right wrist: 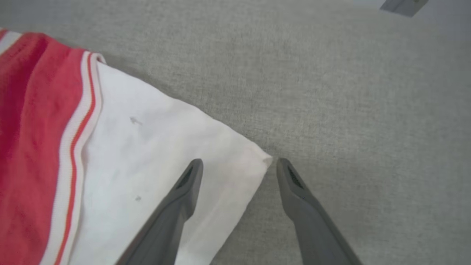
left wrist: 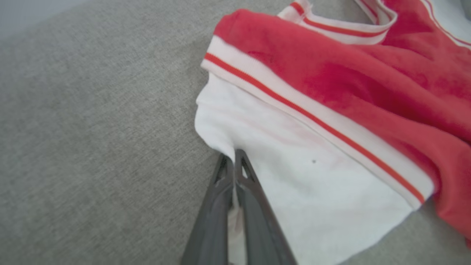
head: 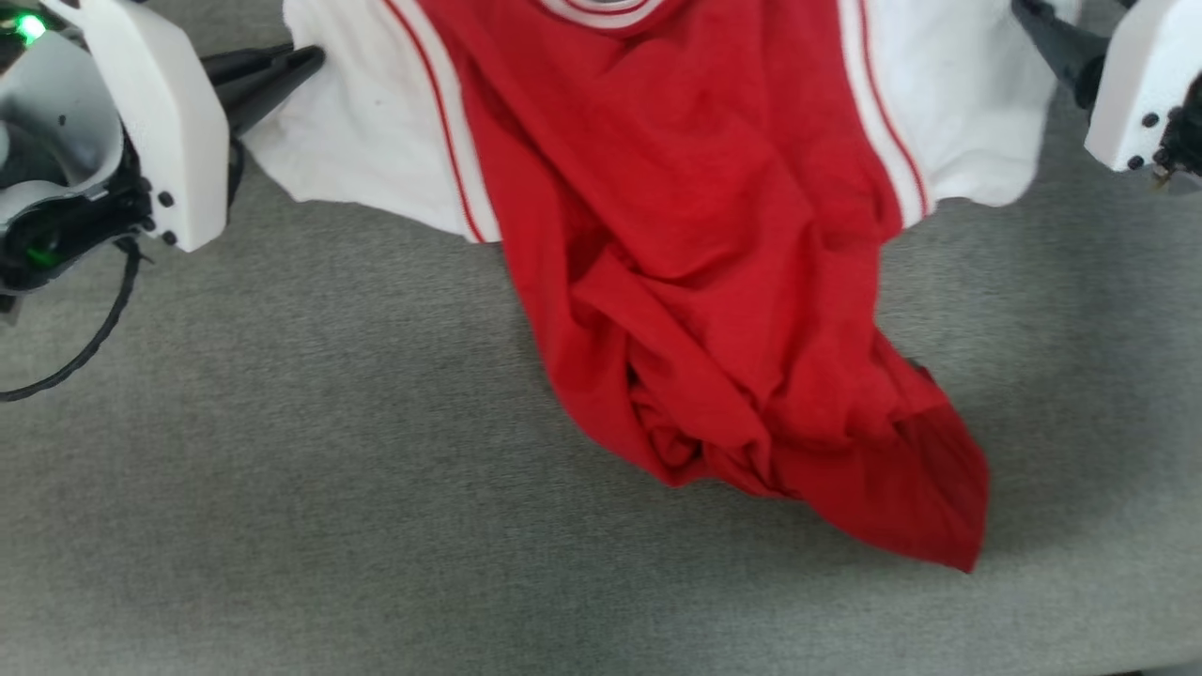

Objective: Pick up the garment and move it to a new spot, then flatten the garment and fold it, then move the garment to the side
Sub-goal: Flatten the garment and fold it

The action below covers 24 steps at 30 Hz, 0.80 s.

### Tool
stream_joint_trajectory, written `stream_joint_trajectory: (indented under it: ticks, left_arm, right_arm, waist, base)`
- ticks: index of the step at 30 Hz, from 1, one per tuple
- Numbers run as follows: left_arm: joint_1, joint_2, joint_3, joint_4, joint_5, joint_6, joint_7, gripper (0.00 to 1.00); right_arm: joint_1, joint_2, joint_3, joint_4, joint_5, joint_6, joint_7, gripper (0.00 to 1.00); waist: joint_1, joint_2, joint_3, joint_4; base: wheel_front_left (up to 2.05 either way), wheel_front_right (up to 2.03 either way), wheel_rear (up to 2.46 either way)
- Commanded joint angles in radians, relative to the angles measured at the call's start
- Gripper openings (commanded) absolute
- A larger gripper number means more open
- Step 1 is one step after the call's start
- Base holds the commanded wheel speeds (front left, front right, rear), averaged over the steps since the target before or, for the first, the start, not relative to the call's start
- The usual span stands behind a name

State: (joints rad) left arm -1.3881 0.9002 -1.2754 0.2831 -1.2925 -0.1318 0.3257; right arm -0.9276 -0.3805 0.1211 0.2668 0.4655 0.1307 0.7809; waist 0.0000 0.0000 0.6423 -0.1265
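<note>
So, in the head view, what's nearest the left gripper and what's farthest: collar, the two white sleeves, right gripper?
1. left sleeve, pinched in the left gripper.
2. collar, top middle.
3. right sleeve, upper right.
4. right gripper, top right corner, open at that sleeve's corner.

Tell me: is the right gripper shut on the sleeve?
No: the right gripper is open, jaws standing apart either side of the corner of the white sleeve.

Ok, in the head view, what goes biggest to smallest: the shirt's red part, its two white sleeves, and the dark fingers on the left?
1. Red part, biggest.
2. Left sleeve and right sleeve: they look about alike, and the top edge cuts both, so I won't rank them.
3. Left fingers, smallest.
</note>
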Motion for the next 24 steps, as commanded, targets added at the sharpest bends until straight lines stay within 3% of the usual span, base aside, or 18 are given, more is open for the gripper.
stream_joint_trajectory:
  ticks: [1, 9, 10, 11, 12, 17, 24]
  left_arm:
    - [-0.006, -0.006, -0.007, -0.002, 0.009, 0.002, -0.003, 0.00]
    - [0.016, -0.017, -0.010, -0.012, 0.014, 0.002, -0.035, 0.00]
    - [0.016, -0.020, -0.010, -0.013, 0.009, 0.002, -0.040, 0.00]
    - [0.016, -0.023, -0.010, -0.015, 0.001, 0.002, -0.046, 0.00]
    - [0.016, -0.027, -0.009, -0.016, -0.004, 0.002, -0.052, 0.00]
    - [0.019, -0.037, -0.006, -0.014, -0.033, 0.002, -0.092, 0.00]
    - [-0.030, -0.058, 0.021, 0.099, -0.125, 0.002, -0.261, 0.00]
  right_arm:
    - [-0.015, 0.000, 0.008, 0.012, 0.012, 0.000, 0.013, 1.00]
    - [-0.064, 0.023, 0.008, 0.137, -0.017, 0.000, 0.120, 1.00]
    - [-0.063, 0.028, 0.011, 0.139, -0.016, 0.000, 0.130, 0.53]
    - [-0.064, 0.030, 0.011, 0.139, -0.018, 0.000, 0.135, 0.30]
    - [-0.063, 0.032, 0.008, 0.138, -0.021, 0.000, 0.132, 0.00]
    - [-0.081, 0.026, -0.017, 0.112, -0.029, 0.000, 0.064, 0.00]
    - [-0.166, 0.068, -0.112, 0.121, -0.100, 0.000, -0.108, 0.00]
  waist:
    - [0.0000, 0.0000, 0.011, 0.014]
    - [0.0000, 0.0000, 0.021, 0.031]
    - [0.0000, 0.0000, 0.020, 0.032]
    - [0.0000, 0.0000, 0.020, 0.032]
    - [0.0000, 0.0000, 0.017, 0.032]
    - [0.0000, 0.0000, -0.010, 0.037]
    - [0.0000, 0.0000, -0.054, 0.052]
  base:
    - [0.00, 0.00, 0.00]
    - [0.00, 0.00, 0.00]
    - [0.00, 0.00, 0.00]
    - [0.00, 0.00, 0.00]
    - [0.00, 0.00, 0.00]
    - [0.00, 0.00, 0.00]
    - [0.00, 0.00, 0.00]
